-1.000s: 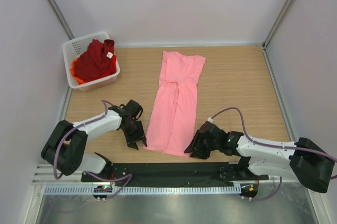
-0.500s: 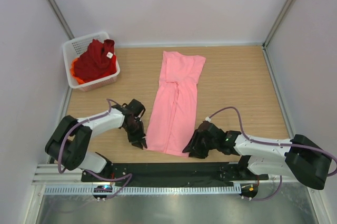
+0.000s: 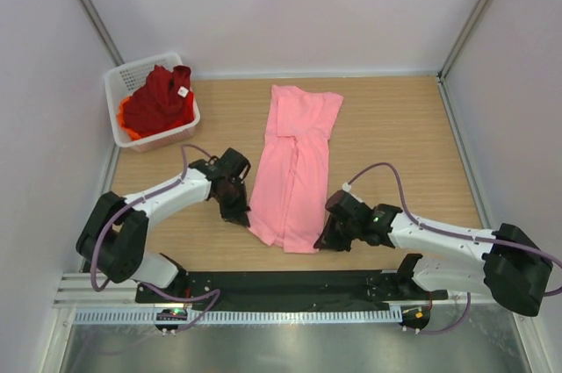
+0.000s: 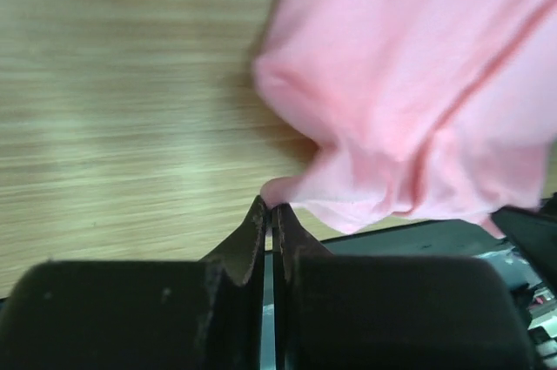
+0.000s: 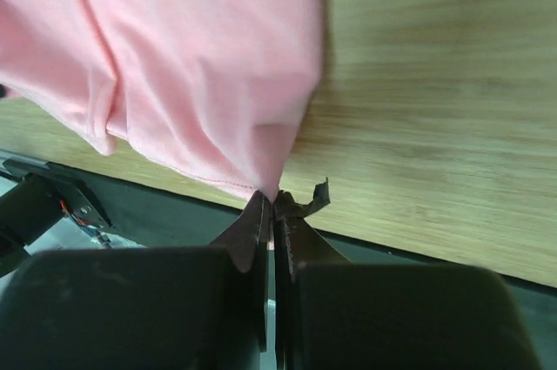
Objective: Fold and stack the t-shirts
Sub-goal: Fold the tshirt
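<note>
- I see the light pink cloth t-shirt (image 3: 294, 167) lying lengthwise down the middle of the wooden counter (image 3: 395, 145), folded into a long narrow strip. Its far end lies flat, and its near end is bunched and raised a little.
- My left end effector (image 3: 238, 213) sits at the near left corner of that pink shirt. In the left wrist view its fingers are pressed together, with a small nub of the pink hem pinched at the tips.
- My right end effector (image 3: 326, 240) is at the near right corner. In the right wrist view its fingers are likewise closed, nipping the pointed corner of the pink hem.
- The cloth sags in soft folds between the two grips, just above the counter's near edge.
- In the far left corner stands a white plastic mesh basket (image 3: 132, 68). It holds the crumpled dark red cloth t-shirt (image 3: 160, 99), with its small white tag (image 3: 183, 90) showing.
- The orange cloth t-shirt (image 3: 126, 120) peeks out beneath the red one.
</note>
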`<state>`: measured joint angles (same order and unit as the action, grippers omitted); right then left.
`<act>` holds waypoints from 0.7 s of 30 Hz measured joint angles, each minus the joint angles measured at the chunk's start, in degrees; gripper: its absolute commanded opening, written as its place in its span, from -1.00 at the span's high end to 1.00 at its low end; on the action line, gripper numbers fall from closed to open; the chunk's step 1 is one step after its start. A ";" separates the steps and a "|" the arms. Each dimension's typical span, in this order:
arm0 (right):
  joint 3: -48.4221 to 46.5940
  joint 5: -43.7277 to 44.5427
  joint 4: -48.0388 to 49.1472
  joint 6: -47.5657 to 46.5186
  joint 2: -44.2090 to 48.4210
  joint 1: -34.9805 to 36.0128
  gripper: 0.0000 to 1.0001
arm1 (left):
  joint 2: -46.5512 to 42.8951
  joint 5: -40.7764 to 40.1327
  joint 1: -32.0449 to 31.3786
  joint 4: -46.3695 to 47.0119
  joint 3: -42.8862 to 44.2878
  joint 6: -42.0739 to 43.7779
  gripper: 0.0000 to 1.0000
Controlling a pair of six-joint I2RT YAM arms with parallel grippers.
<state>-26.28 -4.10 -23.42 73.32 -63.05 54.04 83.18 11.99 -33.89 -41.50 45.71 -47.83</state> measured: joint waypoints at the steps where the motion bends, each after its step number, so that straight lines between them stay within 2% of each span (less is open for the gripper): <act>1: -1.90 0.37 -1.44 -1.40 -0.44 -0.59 0.98 | 0.02 -0.66 0.00 -0.68 2.27 0.35 0.99; 6: -10.08 0.66 -5.66 -8.37 -3.34 -8.09 0.98 | 3.02 -2.45 0.00 -2.97 14.19 2.12 1.00; 12: -17.07 -1.86 -9.11 -17.75 -9.90 -19.87 0.98 | 13.11 -3.72 0.00 -5.62 25.18 4.83 1.00; 21: -33.16 -6.38 -11.74 -28.30 -25.99 -27.52 0.98 | 26.71 -4.57 2.38 -9.92 42.93 8.24 1.00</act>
<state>-59.44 -10.48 -35.16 45.01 -89.03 26.52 109.89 7.42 -31.51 -51.42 88.64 -39.59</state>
